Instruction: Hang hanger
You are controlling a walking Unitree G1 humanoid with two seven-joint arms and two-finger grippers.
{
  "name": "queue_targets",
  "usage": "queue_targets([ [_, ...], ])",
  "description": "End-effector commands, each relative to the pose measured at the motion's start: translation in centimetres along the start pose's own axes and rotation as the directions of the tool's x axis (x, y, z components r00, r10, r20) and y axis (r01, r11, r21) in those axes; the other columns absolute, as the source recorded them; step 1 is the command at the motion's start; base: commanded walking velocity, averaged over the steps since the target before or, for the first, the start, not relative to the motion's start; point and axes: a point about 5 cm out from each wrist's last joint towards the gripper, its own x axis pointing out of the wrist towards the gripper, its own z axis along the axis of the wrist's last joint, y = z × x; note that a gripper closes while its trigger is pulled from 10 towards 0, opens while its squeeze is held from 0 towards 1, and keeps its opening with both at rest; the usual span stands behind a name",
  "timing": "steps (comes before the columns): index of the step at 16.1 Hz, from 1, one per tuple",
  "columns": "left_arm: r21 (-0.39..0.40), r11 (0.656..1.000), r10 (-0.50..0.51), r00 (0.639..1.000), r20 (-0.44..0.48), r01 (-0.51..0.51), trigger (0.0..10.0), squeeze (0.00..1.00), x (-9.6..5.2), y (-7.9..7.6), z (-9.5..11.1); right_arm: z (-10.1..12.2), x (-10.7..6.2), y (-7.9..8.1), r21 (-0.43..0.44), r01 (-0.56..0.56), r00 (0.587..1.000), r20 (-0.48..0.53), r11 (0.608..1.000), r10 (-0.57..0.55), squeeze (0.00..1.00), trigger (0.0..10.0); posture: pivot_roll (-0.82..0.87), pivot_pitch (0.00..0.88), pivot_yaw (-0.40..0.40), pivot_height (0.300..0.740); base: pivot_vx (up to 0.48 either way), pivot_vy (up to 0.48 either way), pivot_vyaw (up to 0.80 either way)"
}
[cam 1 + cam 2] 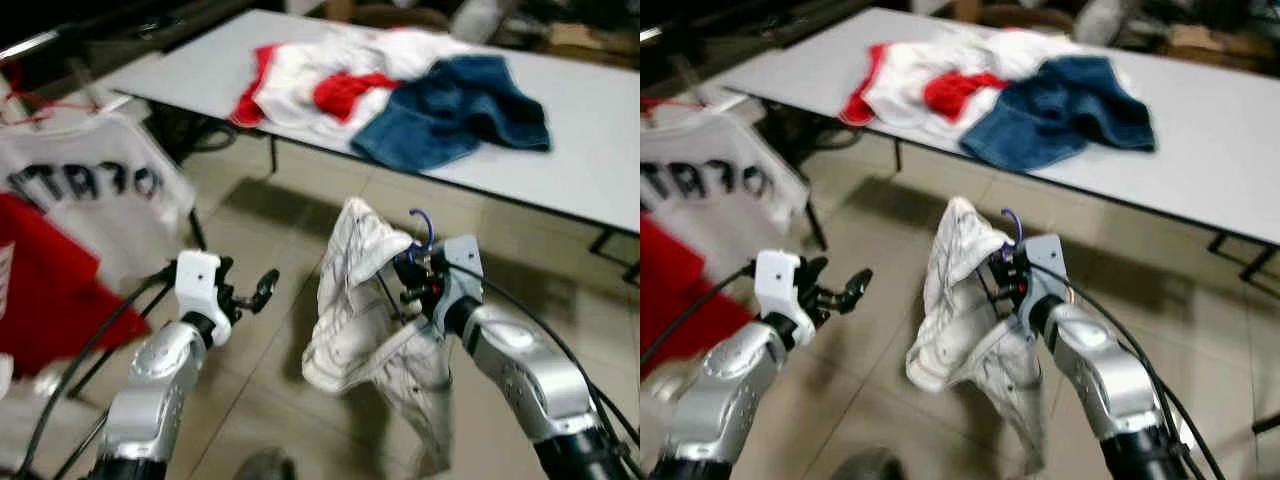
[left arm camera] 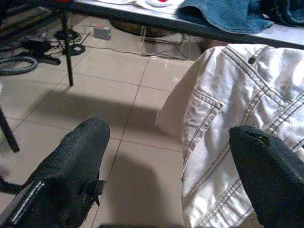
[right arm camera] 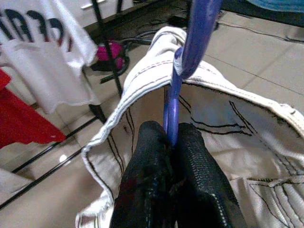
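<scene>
one long white table (image 1: pixel 590 150), clothes heaped; tiled floor (image 1: pixel 270 240).

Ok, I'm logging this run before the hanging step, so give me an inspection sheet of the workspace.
Surface: white table ahead, tiled floor below.
Job's things: purple hanger carrying a white garment.
Clutter: blue jeans and red-and-white clothes heaped on the table.
Grippers: right gripper shut on the hanger; left gripper open beside the garment.
Cables: hose and leads on the floor under the table.
Surroundings: hung white lettered shirt and red cloth to the left.
</scene>
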Motion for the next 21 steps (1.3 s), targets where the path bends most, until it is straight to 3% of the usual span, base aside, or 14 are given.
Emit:
queue_targets([
  [1, 0.020, 1.000, 0.010, 1.000, -0.019, -0.010, 10.0, 0.16, -0.28, 0.26, -0.23, 0.68, 0.07, 0.56, -0.012, -0.026, 0.999, 0.044, 1.000, 0.026, 0.00, 10.0, -0.11, 0.069, 0.004, 0.740, 0.000, -0.319, 0.80],
  [3, 0.051, 0.999, 0.004, 1.000, -0.028, -0.003, 10.0, 0.16, -0.21, 0.24, -0.22, 0.32, 0.39, 0.72, -0.010, -0.027, 0.999, 0.038, 1.000, 0.027, 0.00, 10.0, -0.11, 0.074, 0.003, 0.740, 0.000, -0.354, 0.80],
  [21, 0.063, 0.997, -0.031, 0.999, -0.032, 0.032, 10.0, 0.15, 0.22, -0.20, -0.16, -0.28, 0.33, 0.75, -0.002, 0.007, 0.999, 0.048, 1.000, -0.007, 0.00, 10.0, -0.11, 0.082, 0.022, 0.740, 0.000, -0.406, 0.80],
])
